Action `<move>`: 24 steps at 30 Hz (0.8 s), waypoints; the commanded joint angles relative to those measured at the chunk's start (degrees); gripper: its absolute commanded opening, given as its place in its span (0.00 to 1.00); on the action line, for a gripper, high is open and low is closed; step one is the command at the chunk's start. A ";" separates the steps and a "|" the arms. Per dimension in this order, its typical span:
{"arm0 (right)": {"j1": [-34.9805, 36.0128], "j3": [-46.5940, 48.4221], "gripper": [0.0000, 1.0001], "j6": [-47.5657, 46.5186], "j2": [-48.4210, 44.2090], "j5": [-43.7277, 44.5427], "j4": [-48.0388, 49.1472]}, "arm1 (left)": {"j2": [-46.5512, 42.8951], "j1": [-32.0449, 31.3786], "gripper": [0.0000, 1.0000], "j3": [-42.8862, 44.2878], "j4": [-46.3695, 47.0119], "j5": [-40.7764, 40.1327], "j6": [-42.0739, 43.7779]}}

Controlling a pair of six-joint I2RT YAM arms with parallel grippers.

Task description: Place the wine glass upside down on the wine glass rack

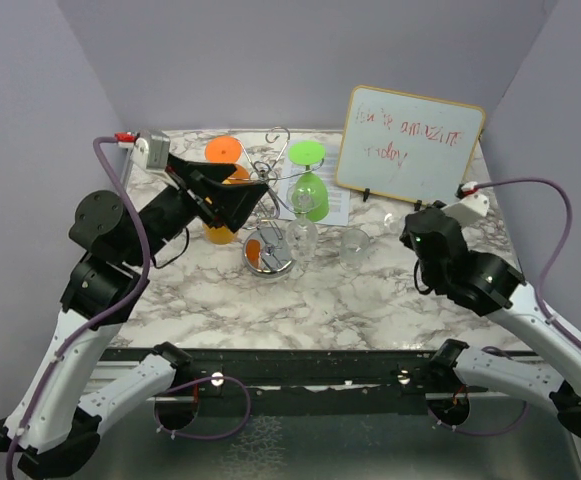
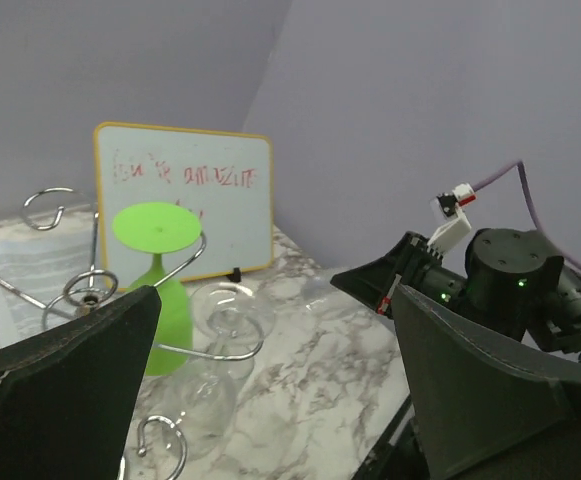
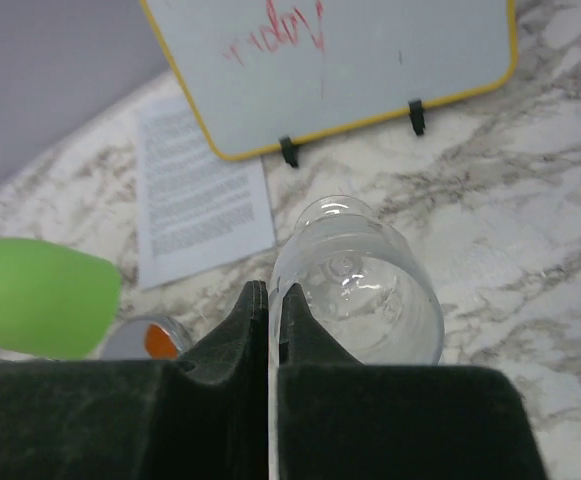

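Your left arm [image 1: 60, 350] and right arm [image 1: 550, 325] are white shells with black joints; a purple cable [image 1: 148, 260] trails along each.

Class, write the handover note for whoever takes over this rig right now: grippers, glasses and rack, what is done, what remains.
Left gripper: open, empty, by the rack.
Right gripper: shut at the rim of the clear glass up off the table; grip unconfirmed.
Done: green glass, orange glass and second clear glass hang upside down on the rack.
Left: hang the clear glass upside down too.
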 commanded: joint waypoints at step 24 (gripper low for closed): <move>0.34 -11.03 0.01 -31.26 -10.74 -20.28 92.05 | 28.83 -1.86 0.99 13.26 28.49 8.79 -40.12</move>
